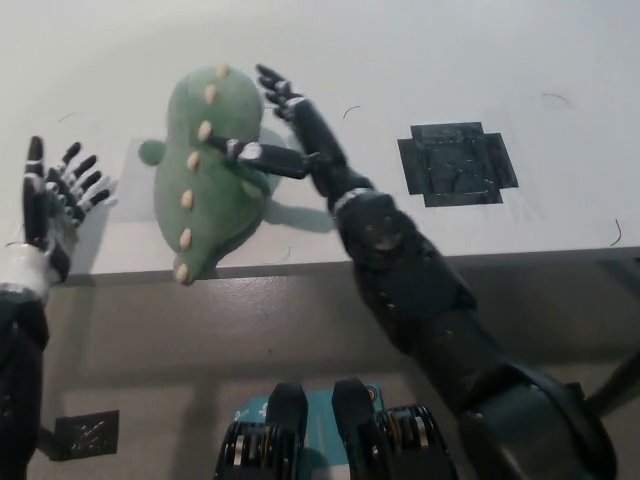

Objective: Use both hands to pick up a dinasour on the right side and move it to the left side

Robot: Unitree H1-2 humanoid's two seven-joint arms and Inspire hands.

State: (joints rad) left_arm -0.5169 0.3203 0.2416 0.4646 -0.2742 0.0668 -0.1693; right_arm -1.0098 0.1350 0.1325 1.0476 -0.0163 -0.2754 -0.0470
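White table (470, 60) under a steep downward view, its near edge running across the lower middle. Right hand (285, 125): black, fingers (275, 82) spread and straight, one lying against the flank of the dinosaur (205, 170), the rest reaching past its upper side; nothing is enclosed, so the hand reads as open and merely touching. Dinosaur: green plush with a row of pale spikes down its back, lying on the table just left of the right fingers, head end farther from the robot, tail tip at or slightly over the table edge; one small green limb pokes out on the side away from the right hand. Left hand (55, 200): fingers (80, 175) splayed wide and empty, standing apart from the toy with bare table between, out beyond that small limb. Beyond the right wrist, well to the other side, a dark tape mark (457, 163) on the table. Handling judgement: light, soft, compressible, not fragile; the rounded fabric body would likely slip from a one-sided touch, so the sound hold is a press from both flanks at the thick middle, palms opposed. The toy appears set down on the left side already.
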